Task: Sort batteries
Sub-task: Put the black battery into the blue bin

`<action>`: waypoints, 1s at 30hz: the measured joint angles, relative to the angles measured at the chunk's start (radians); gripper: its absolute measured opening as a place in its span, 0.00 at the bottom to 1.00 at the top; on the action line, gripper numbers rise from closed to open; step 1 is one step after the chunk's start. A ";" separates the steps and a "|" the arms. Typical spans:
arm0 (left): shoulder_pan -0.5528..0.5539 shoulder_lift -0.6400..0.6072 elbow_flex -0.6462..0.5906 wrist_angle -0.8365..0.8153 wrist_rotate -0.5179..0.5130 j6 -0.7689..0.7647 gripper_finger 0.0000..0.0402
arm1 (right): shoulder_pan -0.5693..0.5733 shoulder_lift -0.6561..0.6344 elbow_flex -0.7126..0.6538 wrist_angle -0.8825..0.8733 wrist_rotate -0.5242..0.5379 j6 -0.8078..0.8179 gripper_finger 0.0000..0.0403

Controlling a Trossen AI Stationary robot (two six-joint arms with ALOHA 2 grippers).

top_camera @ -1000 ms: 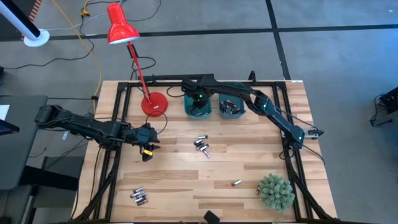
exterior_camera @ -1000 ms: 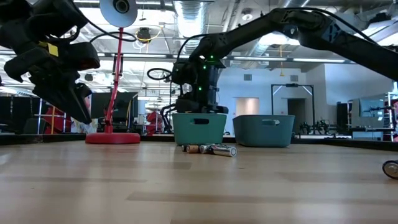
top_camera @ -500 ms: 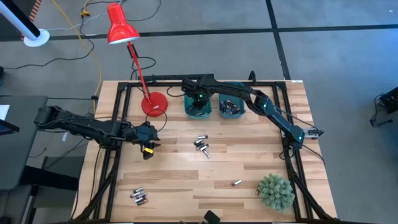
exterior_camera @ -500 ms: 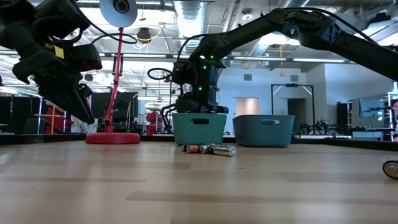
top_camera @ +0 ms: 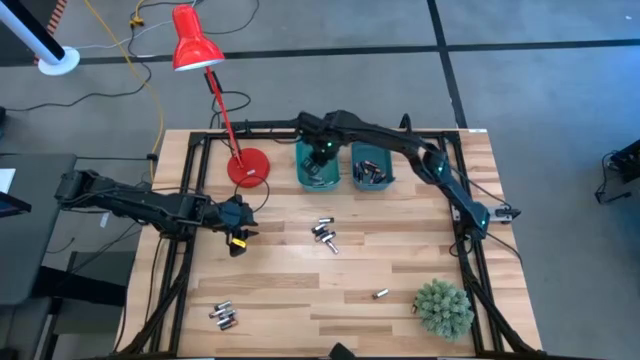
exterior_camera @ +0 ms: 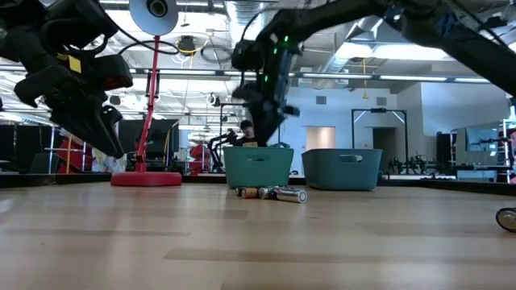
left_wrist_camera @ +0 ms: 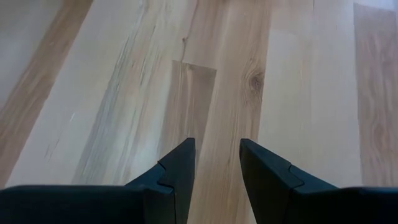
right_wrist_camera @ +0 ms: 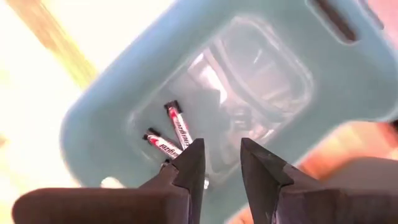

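Right gripper [right_wrist_camera: 217,163] hung over the left teal bin [top_camera: 318,168], its two dark fingers parted by a narrow gap with nothing between them. Through that gap the right wrist view showed the bin's floor, where two slim batteries in the bin [right_wrist_camera: 171,135] lay side by side, silvery with red and black bands along their bodies. In the low view the right arm reached across from above, its gripper raised clear of the bin's rim. A second teal bin [top_camera: 372,171] stood just beside the first and held a heap of darker cells [top_camera: 370,172], too small to tell apart. On the bare wood near the table's middle a small cluster of batteries [top_camera: 324,233] lay touching one another, silvery-grey cylinders with metallic ends; the low view showed one with a coppery tint. A single battery [top_camera: 380,294] lay alone near the green plant [top_camera: 443,307], and another group of cells [top_camera: 222,316] rested by the table's front-left edge. Left gripper [left_wrist_camera: 216,163] hovered above empty planks at the table's left side, fingers apart and holding nothing. A red desk lamp [top_camera: 196,50] stood behind it, its round base beside the left bin.
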 joint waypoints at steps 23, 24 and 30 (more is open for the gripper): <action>-0.319 0.110 0.256 -0.332 -0.118 -0.597 0.31 | 0.496 -0.655 -0.753 0.081 0.337 0.354 0.29; -0.340 0.128 0.269 -0.332 -0.120 -0.620 0.31 | 0.529 -0.692 -0.811 0.109 0.337 0.395 0.29; -0.447 0.257 0.353 -0.381 -0.091 -0.742 0.31 | 0.712 -0.861 -1.074 0.235 0.337 0.639 0.29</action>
